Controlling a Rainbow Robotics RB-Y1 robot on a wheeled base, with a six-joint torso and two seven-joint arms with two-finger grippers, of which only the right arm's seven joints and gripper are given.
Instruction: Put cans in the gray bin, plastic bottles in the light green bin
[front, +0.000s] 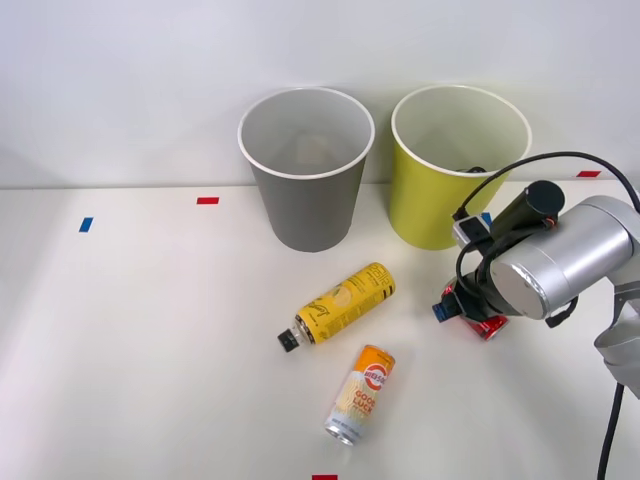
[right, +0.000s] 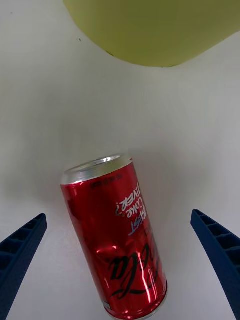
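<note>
Red can (right: 117, 240) lying on its side (silver top), jaws wide

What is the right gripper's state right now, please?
Right gripper: open, holding nothing, fingers on either side of the red can lying on the table.

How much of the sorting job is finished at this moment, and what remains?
Something dark is already in the light green bin. In hand: the open right pincer straddles the red can, which lies on the table in front of the light green bin, not yet gripped. Left: that can and the orange-and-cream can go into the gray bin; the yellow bottle goes into the light green bin.
</note>
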